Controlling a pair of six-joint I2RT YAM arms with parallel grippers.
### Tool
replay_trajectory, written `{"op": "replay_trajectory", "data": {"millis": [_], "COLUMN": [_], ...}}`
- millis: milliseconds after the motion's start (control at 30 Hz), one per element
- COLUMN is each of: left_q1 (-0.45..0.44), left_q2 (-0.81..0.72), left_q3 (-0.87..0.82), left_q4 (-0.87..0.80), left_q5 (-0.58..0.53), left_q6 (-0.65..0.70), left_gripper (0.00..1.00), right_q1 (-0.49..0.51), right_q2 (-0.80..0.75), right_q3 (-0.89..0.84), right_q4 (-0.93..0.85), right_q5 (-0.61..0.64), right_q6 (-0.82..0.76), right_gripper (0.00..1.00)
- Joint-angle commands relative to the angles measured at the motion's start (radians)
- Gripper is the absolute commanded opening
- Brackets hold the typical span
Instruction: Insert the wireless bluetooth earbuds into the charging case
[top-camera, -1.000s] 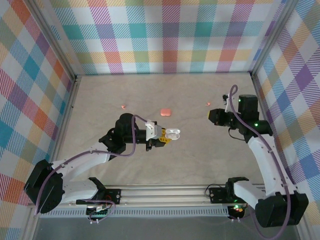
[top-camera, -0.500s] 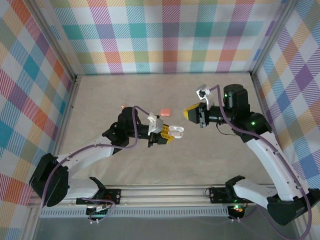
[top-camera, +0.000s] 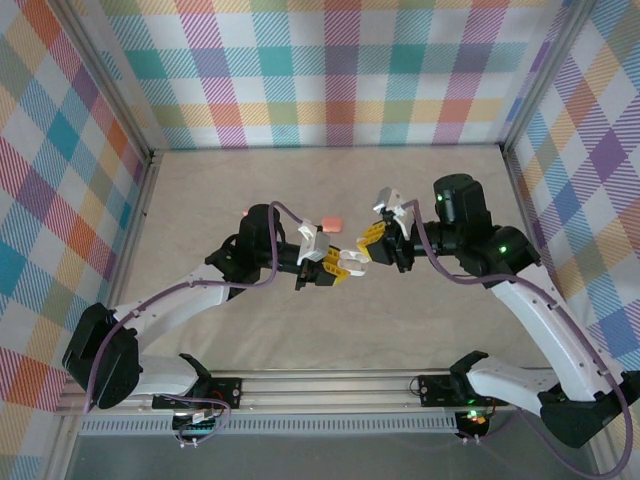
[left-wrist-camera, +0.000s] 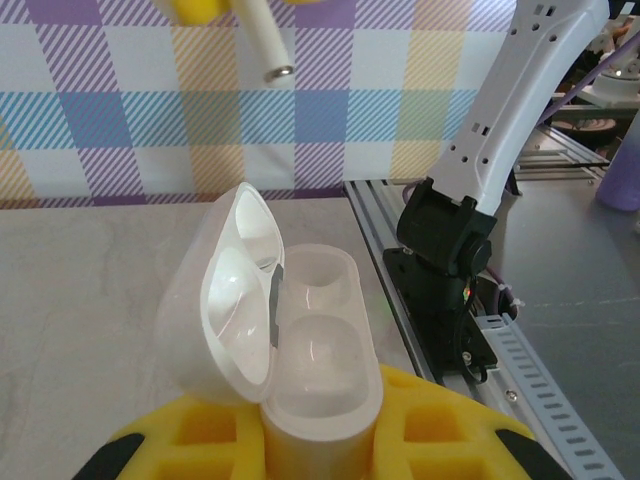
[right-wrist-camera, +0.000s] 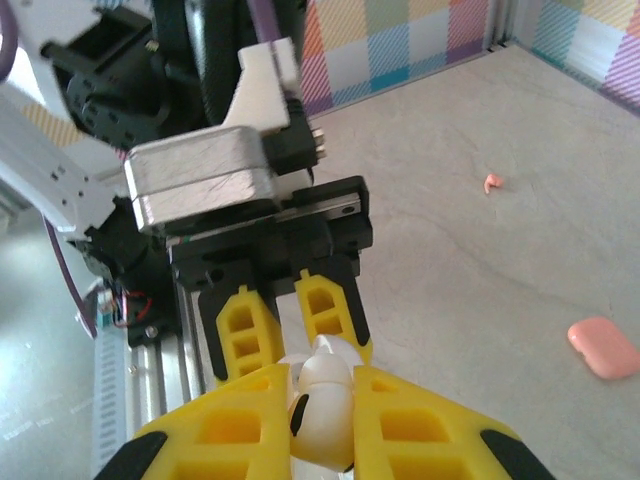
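You see the left gripper (left-wrist-camera: 320, 440) pinching an open white hinged plastic case (left-wrist-camera: 300, 330), the right gripper (right-wrist-camera: 322, 380) pinching a white stemmed earbud (left-wrist-camera: 258, 38) near it, with the salmon-pink pebble-shaped case (top-camera: 331, 223) lying apart.

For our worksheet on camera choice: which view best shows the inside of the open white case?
The left wrist view: the white case sits close up, lid open, both wells empty. The top external view shows the case small, from above. In the right wrist view I cannot tell it from the white earbud.
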Motion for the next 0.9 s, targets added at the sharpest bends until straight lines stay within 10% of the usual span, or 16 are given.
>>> {"op": "replay_trajectory", "data": {"millis": [0,867], "left_q1": [0.01,0.01], "left_q2": [-0.008,-0.05], "left_q3": [0.033,0.037], "left_q4": [-0.061,-0.138], "left_q5": [0.035,0.067], "left_q6": [0.046,0.061], "left_gripper": [0.0,0.0], "right_q1": [0.021,0.126], "right_q2": [-0.013,0.061], "right_q3": [-0.005,0.05], "right_q4": [-0.073,-0.216], "right_q5": [-0.023,0.089], "right_q6": [-0.155,-0.391], "right_gripper": [0.07,0.06]}}
